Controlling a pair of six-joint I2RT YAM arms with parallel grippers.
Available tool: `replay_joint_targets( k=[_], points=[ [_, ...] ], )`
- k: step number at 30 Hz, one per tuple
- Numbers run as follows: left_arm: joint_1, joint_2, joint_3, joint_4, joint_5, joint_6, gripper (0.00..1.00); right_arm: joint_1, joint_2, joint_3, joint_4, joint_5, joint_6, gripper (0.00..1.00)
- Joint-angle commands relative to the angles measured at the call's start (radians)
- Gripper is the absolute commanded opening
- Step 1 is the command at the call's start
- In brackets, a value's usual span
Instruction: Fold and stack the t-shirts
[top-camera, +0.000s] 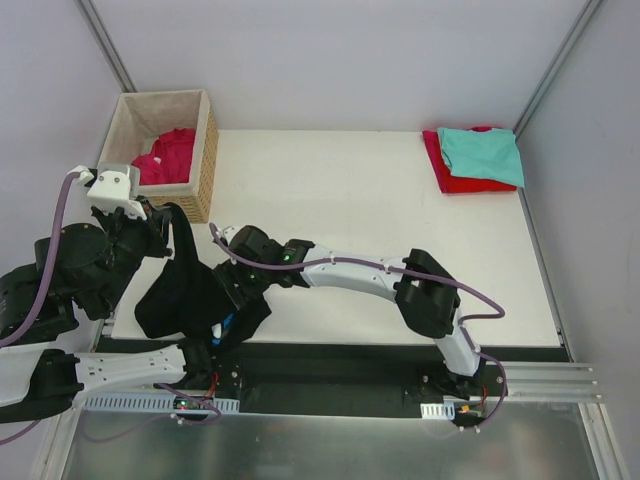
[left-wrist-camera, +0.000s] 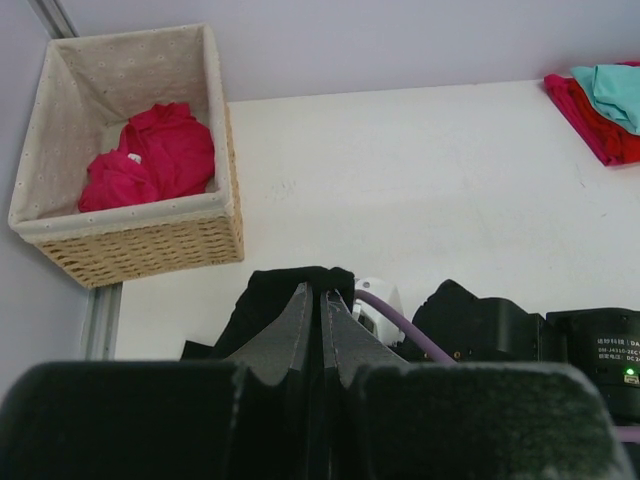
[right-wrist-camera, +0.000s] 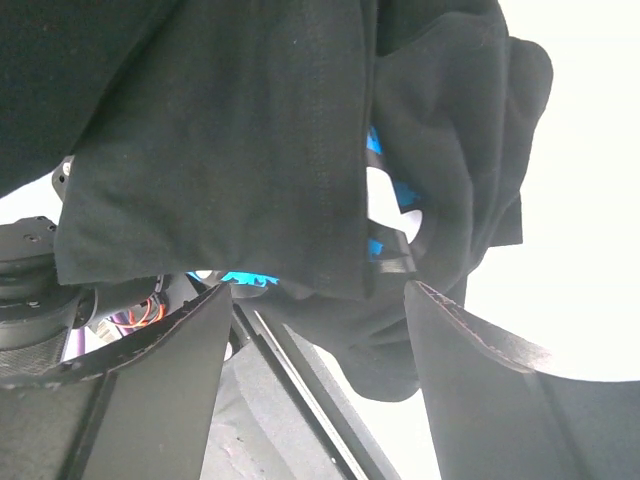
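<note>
The black t-shirt (top-camera: 180, 295) hangs from my left gripper (top-camera: 168, 216) over the table's near left edge. In the left wrist view the gripper (left-wrist-camera: 321, 296) is shut on a bunched fold of it (left-wrist-camera: 270, 300). My right gripper (top-camera: 236, 308) is open at the shirt's lower part. In the right wrist view the black cloth (right-wrist-camera: 230, 130) hangs just ahead of and between its spread fingers (right-wrist-camera: 180, 345), not pinched. A teal shirt (top-camera: 482, 150) lies folded on a red shirt (top-camera: 455, 183) at the far right corner. A crimson-pink shirt (top-camera: 165, 155) lies crumpled in the basket.
The wicker basket (top-camera: 205, 165) with beige lining stands at the far left corner; it also shows in the left wrist view (left-wrist-camera: 130, 255). The white table (top-camera: 350, 200) lies between it and the stack. The right arm (top-camera: 350, 272) stretches across the near edge.
</note>
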Motion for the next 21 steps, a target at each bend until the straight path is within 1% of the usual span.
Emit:
replay_joint_targets(
  k=[1,10,14,21],
  points=[
    [-0.002,0.002,0.011,0.027,-0.020,-0.009,0.00,-0.004,-0.019,0.040,0.027,-0.031,0.013,0.73],
    [-0.002,0.010,0.018,0.029,-0.030,0.003,0.00,-0.002,0.004,0.049,0.041,-0.060,0.036,0.71],
    [-0.002,0.012,0.011,0.029,-0.035,0.002,0.00,-0.001,0.015,0.049,0.044,-0.061,0.042,0.66],
    [-0.002,-0.002,0.005,0.027,-0.029,-0.005,0.00,0.004,0.032,0.054,0.047,-0.074,0.054,0.64]
  ],
)
